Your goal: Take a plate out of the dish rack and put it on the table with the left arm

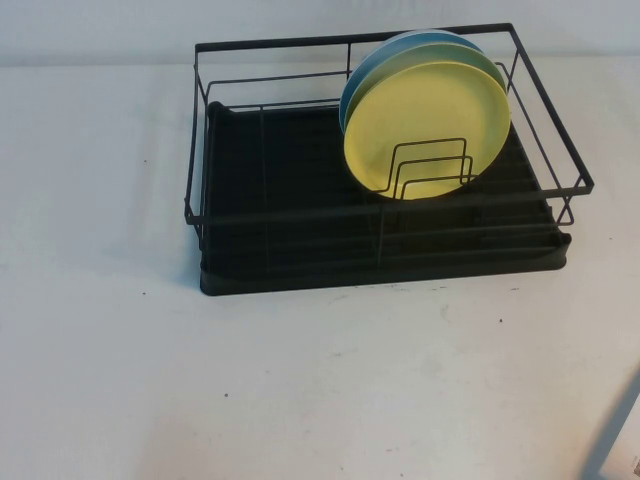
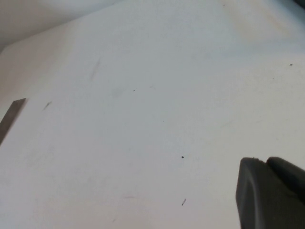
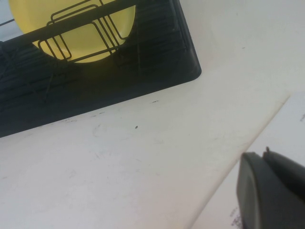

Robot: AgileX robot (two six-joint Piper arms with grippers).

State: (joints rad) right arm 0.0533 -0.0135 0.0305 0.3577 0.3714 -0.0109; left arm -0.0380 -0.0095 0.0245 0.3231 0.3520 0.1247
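The pale yellow plate point(image 1: 425, 125) stands on edge at the right of the black wire dish rack point(image 1: 280, 200), behind small upright wire dividers point(image 1: 432, 150). The plate point(image 3: 24, 14) and a corner of the rack point(image 3: 143, 81) also show in the right wrist view. My left gripper point(image 2: 266, 162) is shut and empty over bare white table point(image 2: 143, 119), with just a corner of the rack and no plate in its view. My right gripper point(image 3: 265, 155) is shut and empty, near the edge of a white sheet on the table and well short of the rack's corner. Neither gripper shows in the high view.
Two light blue-green plates point(image 1: 362, 80) stand right behind the yellow one. The white table point(image 1: 300, 380) stretches wide in front of and left of the rack. In the right wrist view the white sheet's edge point(image 3: 248, 138) runs close to my right gripper.
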